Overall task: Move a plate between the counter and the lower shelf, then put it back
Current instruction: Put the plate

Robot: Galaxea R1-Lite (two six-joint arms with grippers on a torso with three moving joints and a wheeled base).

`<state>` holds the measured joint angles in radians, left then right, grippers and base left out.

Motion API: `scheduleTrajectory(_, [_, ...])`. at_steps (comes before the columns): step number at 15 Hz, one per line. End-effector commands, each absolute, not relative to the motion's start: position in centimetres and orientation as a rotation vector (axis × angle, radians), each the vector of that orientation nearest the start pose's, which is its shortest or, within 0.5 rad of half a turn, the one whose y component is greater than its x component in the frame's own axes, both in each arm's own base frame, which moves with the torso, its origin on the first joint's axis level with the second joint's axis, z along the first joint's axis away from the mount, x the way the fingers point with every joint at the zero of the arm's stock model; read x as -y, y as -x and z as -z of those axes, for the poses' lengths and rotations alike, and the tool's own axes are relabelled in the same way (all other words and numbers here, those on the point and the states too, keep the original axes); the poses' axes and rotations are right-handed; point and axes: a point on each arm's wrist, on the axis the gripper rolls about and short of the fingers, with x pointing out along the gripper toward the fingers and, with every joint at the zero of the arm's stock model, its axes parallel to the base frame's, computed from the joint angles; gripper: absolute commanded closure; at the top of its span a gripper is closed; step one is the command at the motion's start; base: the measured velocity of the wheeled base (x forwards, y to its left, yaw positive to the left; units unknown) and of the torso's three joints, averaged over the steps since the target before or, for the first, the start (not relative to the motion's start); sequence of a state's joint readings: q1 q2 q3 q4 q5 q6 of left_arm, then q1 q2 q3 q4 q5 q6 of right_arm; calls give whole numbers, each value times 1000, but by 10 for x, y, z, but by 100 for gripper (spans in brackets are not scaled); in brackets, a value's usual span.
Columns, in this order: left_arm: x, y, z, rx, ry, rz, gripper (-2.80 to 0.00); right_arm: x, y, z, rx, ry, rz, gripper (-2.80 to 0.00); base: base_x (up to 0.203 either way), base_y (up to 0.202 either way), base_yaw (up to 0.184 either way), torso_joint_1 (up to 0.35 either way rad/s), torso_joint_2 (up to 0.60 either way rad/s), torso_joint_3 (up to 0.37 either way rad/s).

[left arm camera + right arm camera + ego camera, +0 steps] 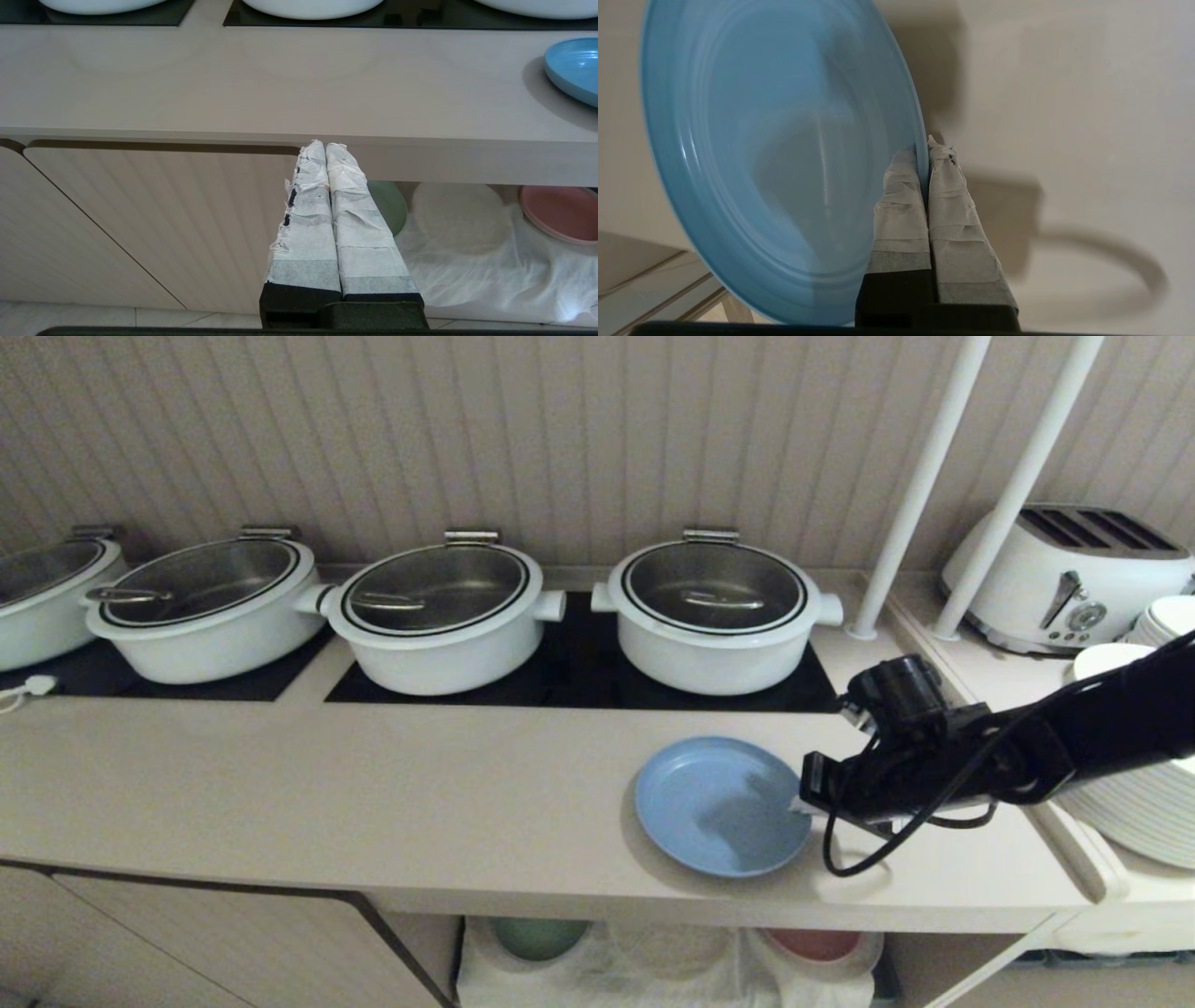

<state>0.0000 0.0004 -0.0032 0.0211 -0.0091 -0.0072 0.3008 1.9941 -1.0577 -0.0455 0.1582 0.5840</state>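
The light blue plate (719,805) (775,158) (574,70) is over the beige counter (373,784), near its front edge and right of centre, casting a shadow on it. My right gripper (803,805) (924,149) reaches in from the right and is shut on the plate's right rim, one taped finger on each side. The left gripper (325,145) hangs parked in front of the cabinet below the counter, shut and empty. Below is the lower shelf (672,961) (467,261), lined with rumpled white cloth.
Several white lidded pots (714,611) stand on black cooktop panels along the back. A toaster (1064,574), stacked white plates (1139,812) and two white poles (920,485) are at the right. A green plate (390,205) and a pink plate (560,212) lie on the shelf.
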Motion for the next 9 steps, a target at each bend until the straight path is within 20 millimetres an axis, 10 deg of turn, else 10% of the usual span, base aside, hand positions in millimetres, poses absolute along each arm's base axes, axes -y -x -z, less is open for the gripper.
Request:
scheduleTrajectory(1, [0, 23, -74, -18, 8, 9, 0, -106, -338, -93, -1002, -476, -141, 0, 0, 0, 0, 0, 0, 0])
scheduleTrajectory(9, [0, 23, -74, -18, 8, 9, 0, -106, -341, -90, -996, -478, -142, 0, 0, 0, 0, 0, 0, 0])
